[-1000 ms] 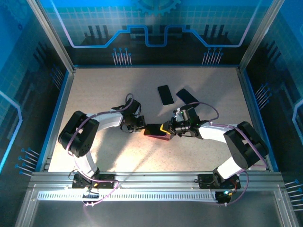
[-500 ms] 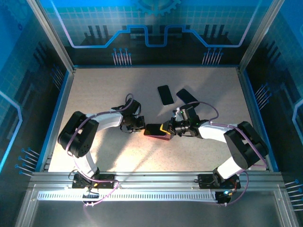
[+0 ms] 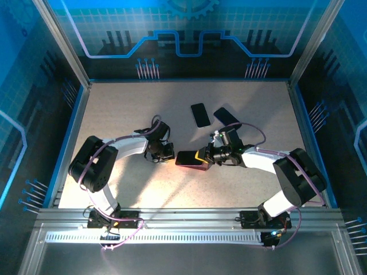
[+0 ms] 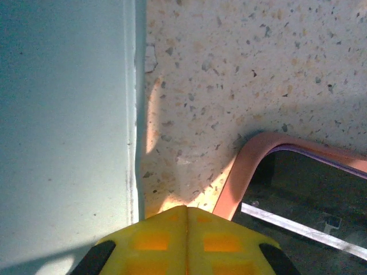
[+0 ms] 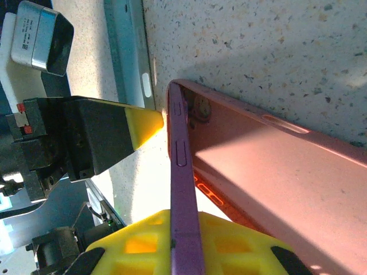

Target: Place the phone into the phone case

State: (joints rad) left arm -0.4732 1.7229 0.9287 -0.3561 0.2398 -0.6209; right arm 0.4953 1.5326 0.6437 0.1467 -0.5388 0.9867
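Phone in right pincer, apparently touching case

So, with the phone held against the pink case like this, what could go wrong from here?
1. The right tool pinches the purple phone by its thin edge only, so the phone may twist or slip when pressed.
2. The phone stands tilted out of the pink case, so its edge might catch on the lip instead of seating.
3. The shut left tool meets only the case corner, so the case could slide away on the table.
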